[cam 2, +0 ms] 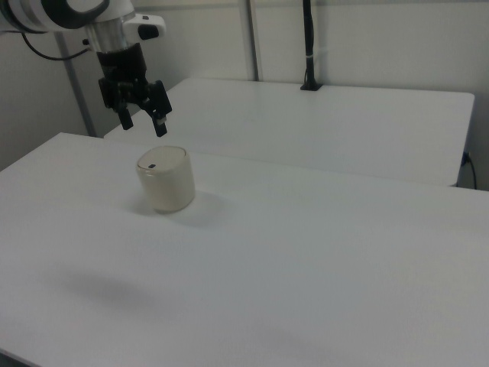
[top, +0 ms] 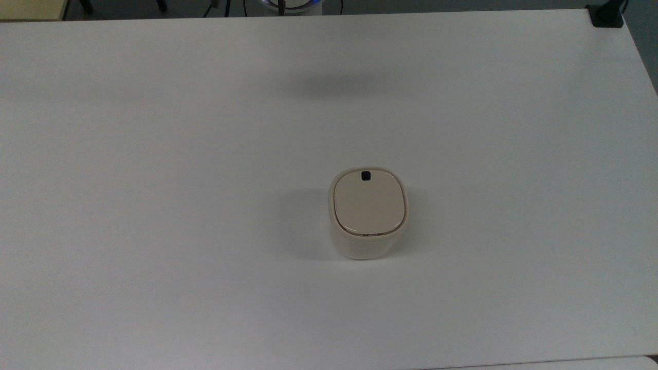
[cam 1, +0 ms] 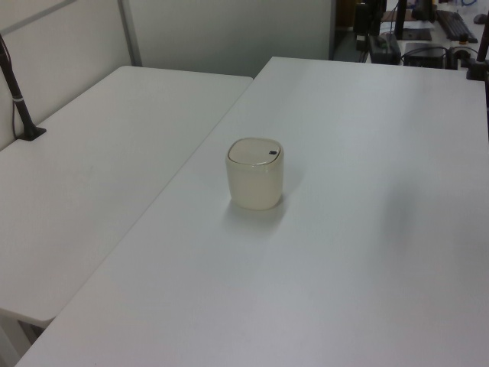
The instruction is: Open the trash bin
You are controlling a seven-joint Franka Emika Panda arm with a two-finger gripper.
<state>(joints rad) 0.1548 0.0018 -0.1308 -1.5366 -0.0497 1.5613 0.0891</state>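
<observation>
We see one trash bin [top: 368, 213] standing upright on the white bench [top: 154, 205], slightly to the top view's right of centre and nearer the top view's lower edge. It is a small cream-beige container of rounded-square section. Its lid [top: 368, 204] lies flat and closed on the rim, and one small black square button [top: 365, 176] sits on the lid near the edge toward the top view's top. We can read no brand, label or writing on the bin. In the left view the same bin [cam 1: 255, 174] stands on the nearer of two white benches, with the button [cam 1: 273, 154] at the lid edge toward the left view's right; a second bench [cam 1: 92, 176] adjoins it on the left view's left. In the right view we see one end effector [cam 2: 142, 120] hanging in the air, above and just to the right view's left of the bin [cam 2: 166, 179], not touching it. Its two fingers [cam 2: 160, 122] point downward, stand apart and hold nothing. One black pole [cam 2: 308, 46] rises from the far bench in the right view.
</observation>
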